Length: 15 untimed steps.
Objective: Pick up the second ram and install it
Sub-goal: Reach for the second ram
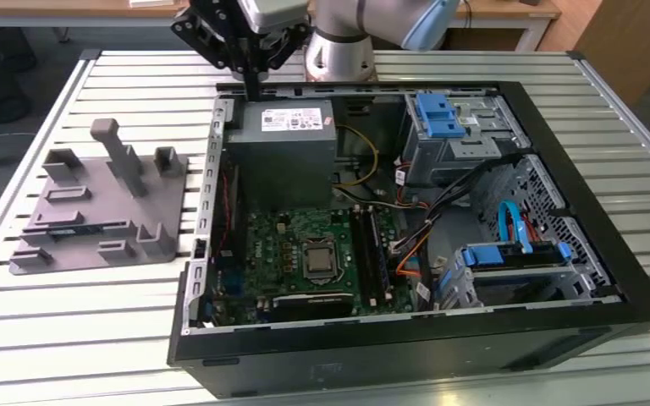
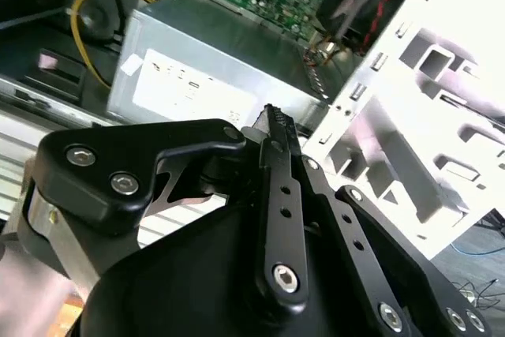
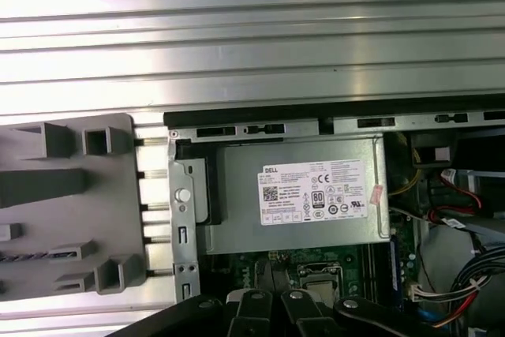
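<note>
So here's where it stands. The gripper (image 1: 253, 88) (image 2: 272, 120) hangs above the far edge of the open PC case (image 1: 596, 283), over the corner of the silver power supply (image 1: 289, 139) (image 3: 300, 195) on the tray side. In the second wrist view the fingers (image 2: 278, 165) look pressed together at the tips, and I can't see anything pinched between them. The exterior view agrees: they come down to one thin black point.

The second ram (image 1: 63, 229) (image 3: 28, 256) hasn't been picked up yet. As far as I can tell it's the thin dark strip standing on edge in a slot of the grey tray (image 1: 133, 216) (image 3: 75, 222). That's the tray with the upright posts, sitting on the slatted metal desk (image 1: 77, 326) just beside the case, on the exterior view's left. The strip is in the part of the tray away from the gripper, so the two are well apart.

Inside the case, the green motherboard (image 1: 302, 254) lies flat below the power supply, with the long black memory slots (image 1: 376, 254) next to the processor socket. I can't tell whether any of those slots already has a stick in it. A yellow cable (image 1: 359, 161) loops beside the power supply, and there are blue drive brackets (image 1: 438, 114) on the exterior view's right.
</note>
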Available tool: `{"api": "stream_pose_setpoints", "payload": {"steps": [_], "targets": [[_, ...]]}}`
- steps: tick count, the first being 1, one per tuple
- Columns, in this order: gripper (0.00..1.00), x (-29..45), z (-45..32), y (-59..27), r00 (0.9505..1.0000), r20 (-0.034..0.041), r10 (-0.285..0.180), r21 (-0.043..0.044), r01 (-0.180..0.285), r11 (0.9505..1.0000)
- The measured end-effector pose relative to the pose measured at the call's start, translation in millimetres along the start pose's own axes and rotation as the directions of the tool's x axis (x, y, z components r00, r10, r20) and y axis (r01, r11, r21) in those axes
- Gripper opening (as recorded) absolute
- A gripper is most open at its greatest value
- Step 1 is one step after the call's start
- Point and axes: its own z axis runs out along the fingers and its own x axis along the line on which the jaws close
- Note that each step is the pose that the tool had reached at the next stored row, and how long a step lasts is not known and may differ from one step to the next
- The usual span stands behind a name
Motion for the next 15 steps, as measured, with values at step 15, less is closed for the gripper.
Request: {"api": "stream_pose_setpoints", "payload": {"steps": [15], "targets": [[0.1,29.6,0.5,-2.3,1.0,-0.0001,0.0,0.0,0.0,1.0]]}}
